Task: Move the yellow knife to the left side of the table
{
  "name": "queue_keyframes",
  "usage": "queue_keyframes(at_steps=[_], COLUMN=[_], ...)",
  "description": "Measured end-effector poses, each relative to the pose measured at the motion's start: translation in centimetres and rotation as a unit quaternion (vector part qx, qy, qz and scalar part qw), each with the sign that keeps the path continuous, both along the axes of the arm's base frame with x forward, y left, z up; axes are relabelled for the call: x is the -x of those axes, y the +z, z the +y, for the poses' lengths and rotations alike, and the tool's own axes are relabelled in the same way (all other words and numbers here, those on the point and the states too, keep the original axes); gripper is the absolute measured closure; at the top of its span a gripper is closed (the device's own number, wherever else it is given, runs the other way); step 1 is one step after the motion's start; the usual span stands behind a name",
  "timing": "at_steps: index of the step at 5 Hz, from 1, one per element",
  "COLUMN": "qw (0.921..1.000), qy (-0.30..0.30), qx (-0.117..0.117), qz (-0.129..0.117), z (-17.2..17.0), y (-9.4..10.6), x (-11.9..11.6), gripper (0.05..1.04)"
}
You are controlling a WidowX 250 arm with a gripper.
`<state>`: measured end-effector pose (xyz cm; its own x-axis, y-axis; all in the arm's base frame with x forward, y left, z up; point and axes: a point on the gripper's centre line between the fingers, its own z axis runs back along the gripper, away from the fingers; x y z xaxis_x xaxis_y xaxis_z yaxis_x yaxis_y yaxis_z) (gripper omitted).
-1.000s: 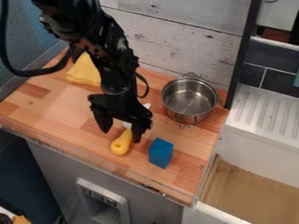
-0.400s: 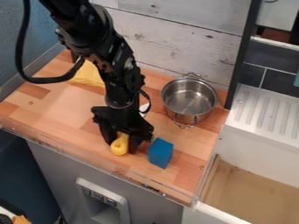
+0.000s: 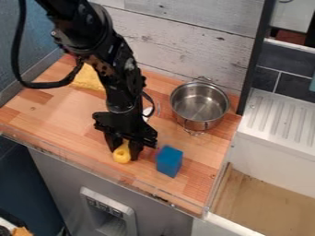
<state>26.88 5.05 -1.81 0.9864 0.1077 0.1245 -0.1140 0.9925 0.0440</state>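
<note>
Camera view: yellow knife (image 3: pixel 121 156) seen below and left of frame centre, long axis slanted, handle end pointed toward bottom edge, pale blade toward upper right. Handle clasped by gripper (image 3: pixel 125 150), fingers narrowed to handle's width; blue block (image 3: pixel 169 161) seen near, to right.

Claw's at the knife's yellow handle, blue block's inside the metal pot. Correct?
Not the block: camera view shows the blue block on the wooden counter, outside the metal pot. The claw is at the yellow handle, as you say.
</note>
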Motion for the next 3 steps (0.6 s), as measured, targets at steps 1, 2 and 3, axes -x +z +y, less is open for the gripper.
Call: queue_keyframes(at_steps=[1, 2, 3], qw=[0.9999, 0.9995, 0.9989], qy=[0.002, -0.007, -0.009], qx=[0.008, 0.022, 0.008], qz=[0.006, -0.023, -0.044], z=[0.5, 2.4, 4.9], y=[0.3, 2.5, 4.4], x=[0.3, 0.0, -0.2], gripper=[0.602, 0.602, 0.602])
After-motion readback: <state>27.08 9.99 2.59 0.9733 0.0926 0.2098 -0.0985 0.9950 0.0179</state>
